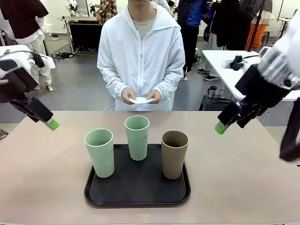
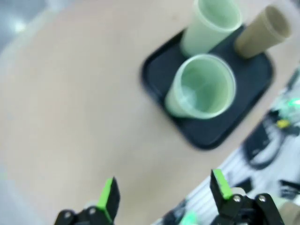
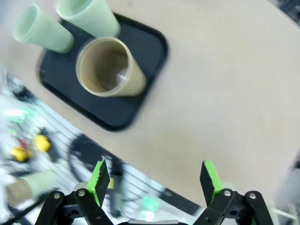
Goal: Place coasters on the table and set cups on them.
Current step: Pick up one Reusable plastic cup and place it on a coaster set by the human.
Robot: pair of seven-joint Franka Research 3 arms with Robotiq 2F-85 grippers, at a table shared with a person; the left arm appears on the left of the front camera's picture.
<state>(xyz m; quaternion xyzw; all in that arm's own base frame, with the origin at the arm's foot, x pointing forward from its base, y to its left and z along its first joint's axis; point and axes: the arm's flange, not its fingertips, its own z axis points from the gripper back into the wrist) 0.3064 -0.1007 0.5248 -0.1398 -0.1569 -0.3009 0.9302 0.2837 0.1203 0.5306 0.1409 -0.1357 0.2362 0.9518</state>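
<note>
Coasters (image 1: 141, 100): lying in the person's hands (image 1: 127, 96) across the desk (image 1: 243, 173), none laid. Cups (image 1: 137, 137) standing on the tray (image 1: 138, 197). Left fingers (image 2: 108, 199) and right fingers (image 3: 100, 180) hanging released, empty. Risking toppling tall cups when gripping high, or skidding thin paper.

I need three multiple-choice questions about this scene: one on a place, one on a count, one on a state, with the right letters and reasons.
1. Where do the cups stand? A) on the black tray B) on the bare table C) on coasters
2. How many cups are pale green? A) one B) two C) three
3. How is the left gripper? A) open and empty B) shut on a cup C) shut on a coaster
Answers: 1 A, all stand inside the tray's rim. 2 B, the third cup is brown. 3 A, its jaws stand apart with nothing between.
</note>
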